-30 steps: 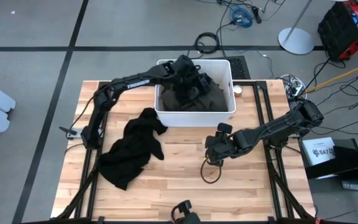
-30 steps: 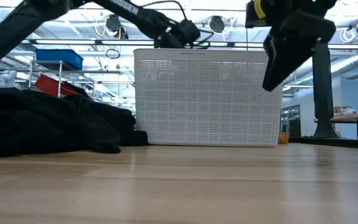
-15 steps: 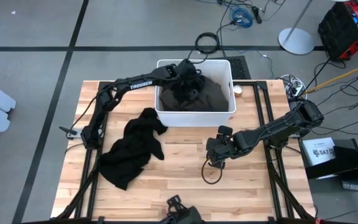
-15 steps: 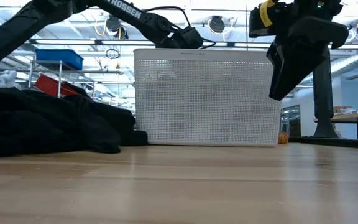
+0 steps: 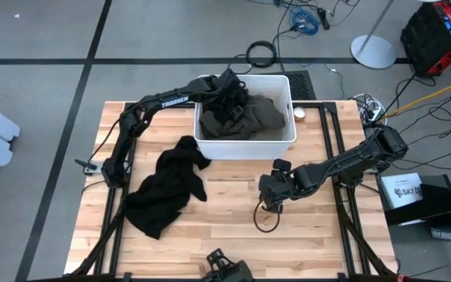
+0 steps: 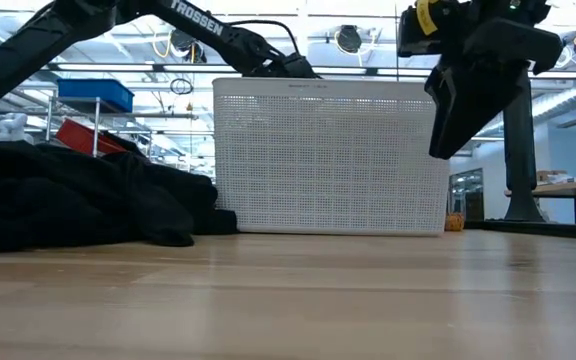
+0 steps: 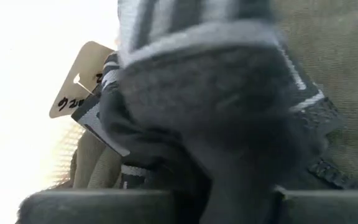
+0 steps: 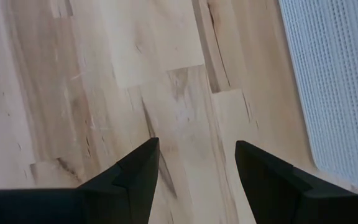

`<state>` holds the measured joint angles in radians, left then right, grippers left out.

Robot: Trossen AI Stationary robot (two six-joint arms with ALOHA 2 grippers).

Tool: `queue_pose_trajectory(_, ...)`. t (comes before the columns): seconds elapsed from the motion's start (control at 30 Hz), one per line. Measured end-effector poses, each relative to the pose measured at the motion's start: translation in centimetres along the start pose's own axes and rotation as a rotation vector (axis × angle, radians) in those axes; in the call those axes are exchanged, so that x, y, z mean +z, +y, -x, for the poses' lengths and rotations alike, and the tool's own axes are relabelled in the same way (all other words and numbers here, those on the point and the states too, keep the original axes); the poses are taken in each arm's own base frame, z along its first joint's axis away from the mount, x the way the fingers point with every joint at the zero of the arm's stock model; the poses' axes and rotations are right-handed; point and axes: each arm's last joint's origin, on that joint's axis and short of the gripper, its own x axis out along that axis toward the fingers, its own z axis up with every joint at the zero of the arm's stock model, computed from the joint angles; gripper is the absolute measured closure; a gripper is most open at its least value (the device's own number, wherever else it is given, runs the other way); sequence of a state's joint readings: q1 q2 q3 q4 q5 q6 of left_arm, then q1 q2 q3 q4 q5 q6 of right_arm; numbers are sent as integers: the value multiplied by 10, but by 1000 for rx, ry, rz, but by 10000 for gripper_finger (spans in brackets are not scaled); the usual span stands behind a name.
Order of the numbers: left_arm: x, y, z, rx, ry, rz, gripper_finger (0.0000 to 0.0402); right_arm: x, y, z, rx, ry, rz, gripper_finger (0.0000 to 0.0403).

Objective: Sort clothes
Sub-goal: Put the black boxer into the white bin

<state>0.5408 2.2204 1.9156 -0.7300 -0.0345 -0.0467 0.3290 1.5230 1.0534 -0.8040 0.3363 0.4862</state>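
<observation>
One white bin (image 5: 286,135) stands at the far side of the wooden counter (image 5: 225,235), and two lots of clothes show. A black garment (image 5: 167,186) lies heaped on the counter, to the left of the bin and in front of it. The rest, dark olive fabric (image 5: 261,116) with black pieces on top, sits inside the bin.

The left gripper (image 5: 227,81) reaches down into the bin, left of its centre. Its wrist view is filled by a black-and-grey piece (image 7: 216,124) with white stripes and a paper tag (image 7: 82,87), pressed close against it; the gripper appears clamped on this piece, though the fingers are mostly hidden.

The right gripper (image 8: 194,165) hangs over bare wood in front of the bin, fingers (image 8: 135,171) spread apart and holding nothing, well apart from the black garment. A dark cable loop (image 5: 266,218) hangs from the gripper itself.
</observation>
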Motion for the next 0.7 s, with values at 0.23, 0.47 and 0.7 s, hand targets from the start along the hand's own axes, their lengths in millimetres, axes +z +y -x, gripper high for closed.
queue_pose_trajectory(0.23, 4, -10, 36, -30, -39, -16, 269, 3, 1, 0, 13, -27, 16, 203)
queue_pose_trajectory(0.47, 1, -17, 95, -104, -34, 44, 191, 3, 1, 0, 13, -26, 17, 203)
queue_pose_trajectory(0.7, 0, -15, 157, -174, -128, 85, 180, 4, 2, 0, 19, -41, 22, 203)
